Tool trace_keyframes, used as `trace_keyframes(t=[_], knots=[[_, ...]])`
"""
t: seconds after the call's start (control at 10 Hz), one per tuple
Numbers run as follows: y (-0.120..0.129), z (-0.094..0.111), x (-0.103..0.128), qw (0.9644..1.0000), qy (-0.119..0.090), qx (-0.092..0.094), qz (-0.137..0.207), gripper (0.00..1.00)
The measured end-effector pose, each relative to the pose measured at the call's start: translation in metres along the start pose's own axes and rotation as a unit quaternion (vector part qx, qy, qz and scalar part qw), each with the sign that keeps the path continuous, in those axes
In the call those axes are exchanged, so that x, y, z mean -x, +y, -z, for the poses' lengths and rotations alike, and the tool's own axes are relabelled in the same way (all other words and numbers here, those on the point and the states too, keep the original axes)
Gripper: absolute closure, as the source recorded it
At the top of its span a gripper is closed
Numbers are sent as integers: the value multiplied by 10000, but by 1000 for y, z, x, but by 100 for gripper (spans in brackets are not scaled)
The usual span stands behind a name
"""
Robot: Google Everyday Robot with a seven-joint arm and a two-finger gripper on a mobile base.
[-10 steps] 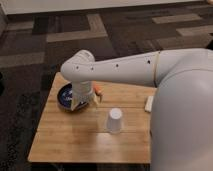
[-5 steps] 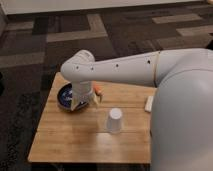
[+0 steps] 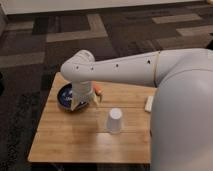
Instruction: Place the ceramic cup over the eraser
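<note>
Camera view | hand (image 3: 84, 103) open by round blue bowl (image 3: 63, 96) | white tapered ceramic cup (image 3: 114, 120) on wooden table (image 3: 65, 136)

A wooden table (image 3: 65, 135) stands on dark carpet (image 3: 50, 45) with lighter rectangular patches.

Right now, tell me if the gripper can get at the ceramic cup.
Probably yes. The gripper hangs by the blue bowl, fingers open and empty. The ceramic cup stands alone close by, narrow end up, with only bare wooden table between them.
</note>
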Motion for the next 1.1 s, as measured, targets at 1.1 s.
trace_keyframes(t=[1.1], knots=[[-75, 26, -2, 9978, -384, -122, -528, 35]])
